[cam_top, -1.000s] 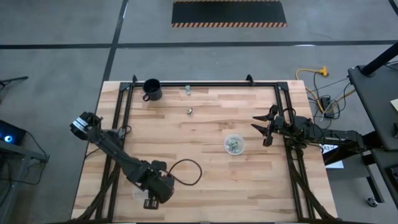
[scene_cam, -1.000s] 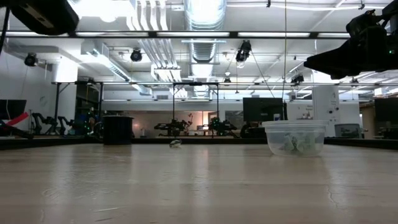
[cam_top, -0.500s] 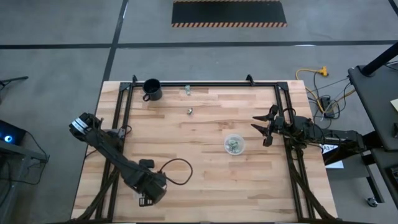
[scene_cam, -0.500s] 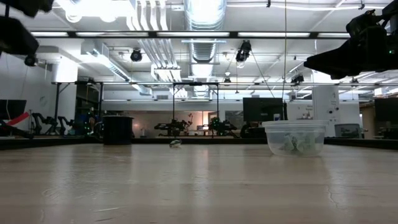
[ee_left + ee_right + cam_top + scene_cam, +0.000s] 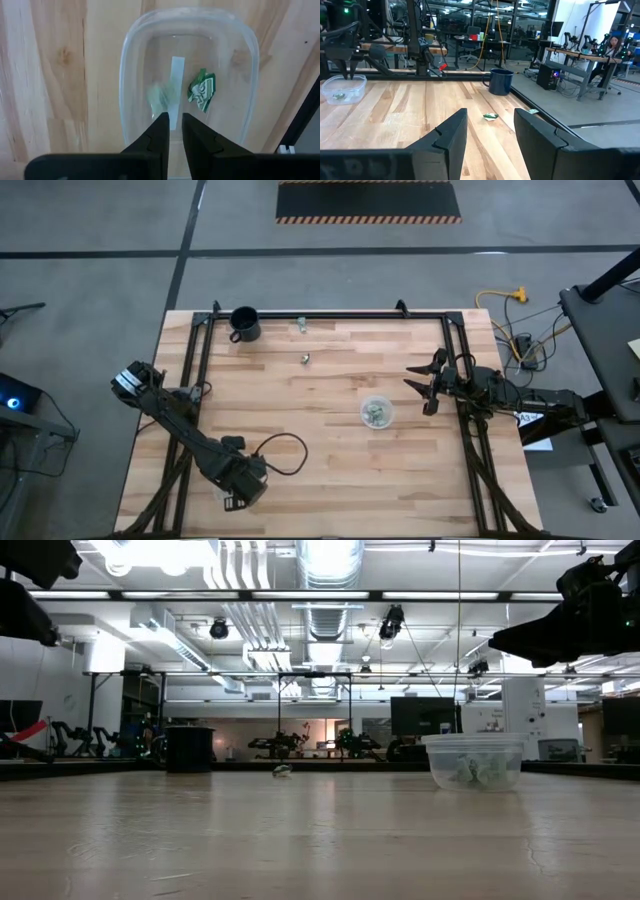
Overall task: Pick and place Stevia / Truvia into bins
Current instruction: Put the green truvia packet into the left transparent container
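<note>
My left gripper [image 5: 236, 498] points straight down over the clear rounded-rectangular tub [image 5: 187, 75] at the table's near left. Its fingers stand a narrow gap apart, with nothing plainly between them. In the tub lies a crumpled green-and-white packet [image 5: 202, 91]. Beside it are a blurred pale green shape [image 5: 159, 95] and a white strip [image 5: 177, 82]; what these are I cannot tell. The round clear bowl [image 5: 377, 413] at mid-right holds several packets. Two loose packets [image 5: 306, 359] [image 5: 301, 326] lie toward the far edge. My right gripper [image 5: 412, 385] waits open and level at the right side.
A black mug [image 5: 243, 323] stands at the far left corner. A black metal frame [image 5: 330, 315] runs along the table's far edge and both sides. My left arm's cable [image 5: 285, 455] loops over the wood near the tub. Bare wood lies between tub and bowl.
My left gripper has gone toward the table's left edge and a little down, and has rolled about its own axis. It now stands over the tub. The cable loop has shifted with it.
</note>
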Action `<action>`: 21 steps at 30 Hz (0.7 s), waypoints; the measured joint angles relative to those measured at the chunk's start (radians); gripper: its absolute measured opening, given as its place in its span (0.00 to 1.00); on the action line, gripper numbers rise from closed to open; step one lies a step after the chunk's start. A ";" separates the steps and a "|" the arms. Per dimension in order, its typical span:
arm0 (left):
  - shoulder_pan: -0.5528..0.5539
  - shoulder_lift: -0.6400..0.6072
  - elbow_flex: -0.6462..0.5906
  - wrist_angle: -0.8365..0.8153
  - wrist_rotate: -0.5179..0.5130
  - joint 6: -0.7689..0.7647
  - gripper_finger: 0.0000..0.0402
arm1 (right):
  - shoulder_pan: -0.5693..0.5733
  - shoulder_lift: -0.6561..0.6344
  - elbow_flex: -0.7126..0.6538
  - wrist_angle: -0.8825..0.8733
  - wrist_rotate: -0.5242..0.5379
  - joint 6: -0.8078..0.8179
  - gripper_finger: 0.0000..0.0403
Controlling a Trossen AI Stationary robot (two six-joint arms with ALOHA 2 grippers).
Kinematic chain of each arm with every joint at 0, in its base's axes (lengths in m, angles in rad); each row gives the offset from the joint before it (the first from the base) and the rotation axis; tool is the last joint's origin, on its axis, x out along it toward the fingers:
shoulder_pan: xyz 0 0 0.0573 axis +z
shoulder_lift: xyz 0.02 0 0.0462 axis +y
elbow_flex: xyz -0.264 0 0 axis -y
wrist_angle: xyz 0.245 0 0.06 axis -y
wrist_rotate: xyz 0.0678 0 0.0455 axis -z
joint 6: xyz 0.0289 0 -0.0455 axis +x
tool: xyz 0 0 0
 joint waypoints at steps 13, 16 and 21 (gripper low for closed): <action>0.000 0.000 0.000 0.000 0.000 -0.041 0.09 | 0.000 0.000 0.000 0.000 0.000 0.000 0.38; 0.000 0.000 0.000 0.001 0.000 -0.041 0.09 | 0.000 0.000 0.000 0.000 0.000 0.000 0.38; 0.000 0.000 0.000 0.001 0.000 -0.041 0.09 | 0.000 0.000 0.000 0.000 0.000 0.000 0.38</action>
